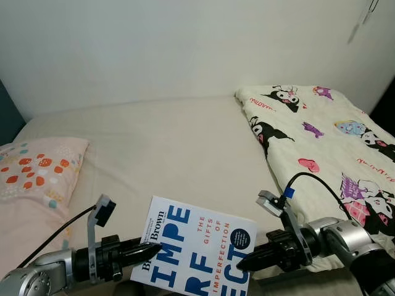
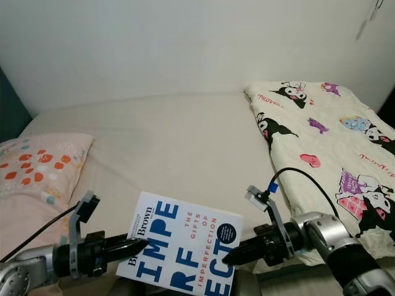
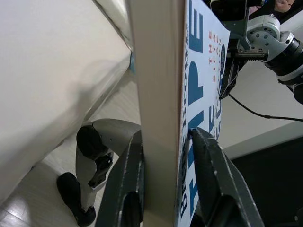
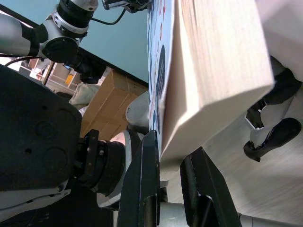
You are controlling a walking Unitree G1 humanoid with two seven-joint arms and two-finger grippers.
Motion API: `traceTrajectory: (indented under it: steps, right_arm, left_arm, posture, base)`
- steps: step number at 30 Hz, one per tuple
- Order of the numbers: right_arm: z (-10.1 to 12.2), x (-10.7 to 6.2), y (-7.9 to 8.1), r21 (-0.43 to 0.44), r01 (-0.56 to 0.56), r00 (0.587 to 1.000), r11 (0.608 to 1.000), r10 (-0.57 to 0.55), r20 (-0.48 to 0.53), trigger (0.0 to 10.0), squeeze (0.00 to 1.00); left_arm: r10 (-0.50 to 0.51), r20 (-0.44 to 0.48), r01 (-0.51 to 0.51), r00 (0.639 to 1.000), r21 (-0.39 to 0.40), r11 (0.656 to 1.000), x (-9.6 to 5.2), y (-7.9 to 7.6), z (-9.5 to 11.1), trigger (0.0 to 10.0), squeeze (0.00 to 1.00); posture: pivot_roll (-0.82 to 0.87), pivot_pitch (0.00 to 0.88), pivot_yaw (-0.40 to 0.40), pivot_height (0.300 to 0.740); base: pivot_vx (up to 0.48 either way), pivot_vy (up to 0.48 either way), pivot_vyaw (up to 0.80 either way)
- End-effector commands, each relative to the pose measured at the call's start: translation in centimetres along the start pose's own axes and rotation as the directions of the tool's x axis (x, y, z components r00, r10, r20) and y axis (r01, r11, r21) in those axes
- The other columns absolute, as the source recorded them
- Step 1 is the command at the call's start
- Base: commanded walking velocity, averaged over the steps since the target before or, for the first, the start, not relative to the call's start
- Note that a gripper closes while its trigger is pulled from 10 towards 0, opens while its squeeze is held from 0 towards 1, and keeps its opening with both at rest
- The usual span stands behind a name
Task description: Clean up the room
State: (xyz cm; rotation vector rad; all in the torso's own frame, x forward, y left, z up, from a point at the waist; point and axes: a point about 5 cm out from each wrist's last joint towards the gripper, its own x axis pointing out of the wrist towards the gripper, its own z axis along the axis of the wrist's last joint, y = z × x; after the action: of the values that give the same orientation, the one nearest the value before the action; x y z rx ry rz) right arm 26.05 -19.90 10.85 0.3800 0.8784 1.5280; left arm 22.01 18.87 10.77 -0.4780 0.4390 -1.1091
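Book (image 1: 196,254) is pinched at both side edges, left tool (image 1: 151,250) and right tool (image 1: 244,262) each clamped on it, held just off the bed's (image 1: 179,142) near edge. Step judged: carrying it off; a put-down spot is needed next.

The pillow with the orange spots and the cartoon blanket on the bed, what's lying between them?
Nothing: in the left eye view, only bare cream mattress lies between the spotted pillow and the cartoon blanket. The book is held nearer the robot, at the bed's edge.
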Motion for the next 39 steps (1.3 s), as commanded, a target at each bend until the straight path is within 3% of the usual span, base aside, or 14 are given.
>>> traceTrajectory:
  steps: [1,7,8,20,21,22,23,24,25,27,33,36,38,39]
  right_arm:
    - [0.9,0.3,0.2,-0.04,-0.026,1.0,0.999,0.026,0.015,10.0,0.0]
    - [1.0,0.4,0.2,-0.042,-0.028,1.0,0.999,0.028,0.014,10.0,0.0]
    - [0.9,0.4,0.1,-0.042,-0.026,1.0,0.999,0.027,0.012,10.0,0.0]
    - [0.9,0.3,0.1,-0.039,-0.022,1.0,0.999,0.023,0.005,10.0,0.0]
    - [0.9,0.3,0.1,-0.038,-0.018,1.0,0.999,0.018,0.004,10.0,0.18]
    - [0.9,0.3,0.1,-0.038,-0.018,1.0,0.999,0.018,0.004,10.0,0.18]
    - [0.9,0.2,0.0,-0.04,-0.01,1.0,0.999,0.01,0.003,10.0,0.61]
    - [0.9,0.2,0.0,-0.04,-0.01,1.0,0.999,0.01,0.003,10.0,0.61]
    - [0.9,0.2,-0.2,-0.04,0.0,1.0,0.999,0.0,0.004,10.0,0.93]
    - [0.9,0.1,-0.3,-0.036,0.004,1.0,0.999,-0.004,0.004,10.0,1.0]
    - [0.6,-0.6,-0.5,-0.023,0.045,0.999,0.999,-0.045,0.001,10.0,1.0]
    - [-0.1,-1.9,-1.1,-0.017,0.139,0.99,0.99,-0.14,-0.023,10.0,1.0]
    - [-1.1,-3.9,-1.9,-0.039,0.303,0.951,0.952,-0.305,-0.057,10.0,1.0]
    - [-1.5,-4.9,-2.3,-0.052,0.386,0.919,0.921,-0.388,-0.065,10.0,0.82]
  left_arm:
    - [-0.033,-0.016,0.033,0.999,-0.008,0.999,0.6,-0.5,-0.5,10.0,0.0]
    - [-0.034,-0.008,0.033,0.999,-0.021,0.999,0.9,-0.5,-0.6,10.0,0.0]
    - [-0.029,0.002,0.029,1.0,-0.031,0.999,0.9,-0.4,-0.5,0.0,0.0]
    - [-0.033,0.026,0.034,0.999,-0.043,0.999,0.6,-0.3,-0.2,0.0,0.0]
    - [-0.034,0.035,0.035,0.999,-0.046,0.998,0.6,-0.3,-0.1,0.0,0.0]
    - [-0.034,0.035,0.035,0.999,-0.046,0.998,0.6,-0.3,-0.1,0.0,0.0]
    - [-0.033,0.043,0.035,0.999,-0.048,0.998,0.6,-0.3,0.0,0.0,0.0]
    - [-0.033,0.043,0.035,0.999,-0.048,0.998,0.6,-0.3,0.0,0.0,0.0]
    - [-0.033,0.047,0.036,0.998,-0.049,0.998,0.6,-0.3,0.1,0.0,0.0]
    - [-0.032,0.051,0.034,0.998,-0.05,0.998,0.5,-0.3,0.2,0.0,0.0]
    - [-0.006,0.064,0.01,0.998,-0.05,0.999,-0.1,0.2,0.5,0.0,0.0]
    - [0.047,0.063,-0.044,0.997,-0.044,0.998,-0.8,0.9,0.6,0.0,0.0]
    - [0.087,0.078,-0.083,0.993,-0.046,0.995,-1.5,1.4,0.8,0.0,0.0]
    - [0.095,0.085,-0.091,0.992,-0.048,0.995,-1.8,1.6,0.9,0.0,0.0]
  posture:
    - [0.08,0.036,-0.069,0.591]
    - [0.08,0.037,-0.07,0.591]
    - [0.08,0.038,-0.07,0.591]
    - [0.08,0.038,-0.07,0.591]
    - [0.08,0.038,-0.068,0.591]
    - [0.08,0.038,-0.068,0.591]
    - [0.08,0.038,-0.07,0.591]
    - [0.08,0.038,-0.07,0.591]
    - [0.08,0.038,-0.071,0.591]
    - [0.08,0.038,-0.069,0.591]
    - [0.08,0.039,-0.068,0.591]
    - [0.08,0.037,-0.072,0.591]
    - [0.08,0.035,-0.07,0.591]
    - [0.08,0.035,-0.068,0.591]
  base:
    - [0.0,0.0,0.0]
    - [0.0,0.0,0.0]
    - [0.0,0.0,0.0]
    - [0.0,0.0,0.0]
    - [0.0,0.0,0.0]
    - [0.0,0.0,0.0]
    - [0.0,0.0,0.0]
    - [0.0,0.0,0.0]
    - [0.0,0.0,0.0]
    - [0.0,0.0,0.0]
    - [0.0,0.0,0.0]
    - [0.0,0.0,0.0]
    - [0.0,0.0,0.0]
    - [0.0,0.0,0.0]
